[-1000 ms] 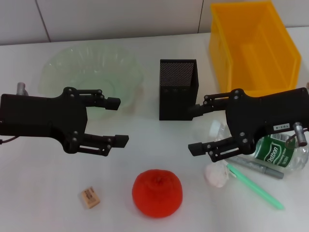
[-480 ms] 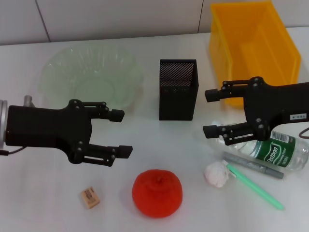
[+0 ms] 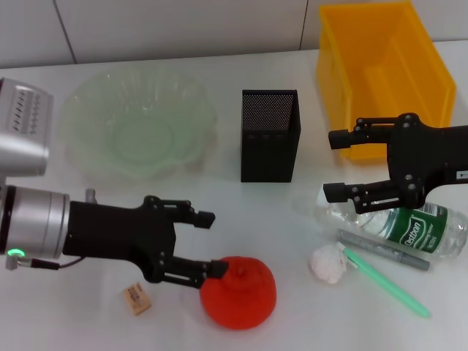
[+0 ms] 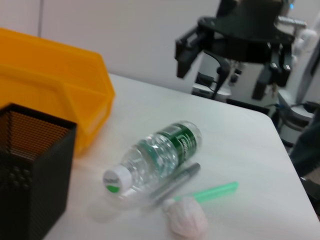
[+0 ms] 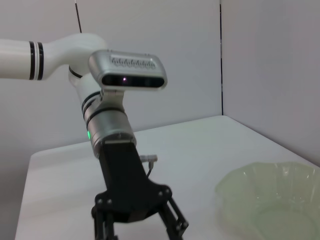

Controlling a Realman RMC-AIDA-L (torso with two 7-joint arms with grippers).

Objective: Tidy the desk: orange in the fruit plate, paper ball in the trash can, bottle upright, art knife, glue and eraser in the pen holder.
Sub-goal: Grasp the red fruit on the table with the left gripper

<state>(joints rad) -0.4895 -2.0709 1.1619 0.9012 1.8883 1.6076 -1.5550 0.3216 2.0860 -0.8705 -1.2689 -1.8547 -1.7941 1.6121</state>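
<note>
Orange (image 3: 239, 292) sits at the near edge of the desk, well apart from the fruit plate (image 3: 139, 121) at the far left. The left gripper (image 3: 210, 243) is right at it, jaws spread wide, its nearer finger (image 3: 212, 269) touching or just short of the fruit's left shoulder, the other finger hanging above and behind. That looks off-centre to me: for a sound grab the claw should straddle the fruit's widest part, both fingers level, before closing, or the round thing will squirt away. Just beside the arm lies the eraser (image 3: 137, 298), close enough to get nudged. To the right, the paper ball (image 3: 327, 264) touches a green pen-like tool (image 3: 386, 281) and a grey one (image 3: 384, 250), with the bottle (image 3: 398, 227) lying on its side behind them. The right gripper (image 3: 341, 164) hovers open above the bottle's cap end, between the trash can (image 3: 380, 66) and the bottle. The pen holder (image 3: 269, 136) stands mid-desk.
</note>
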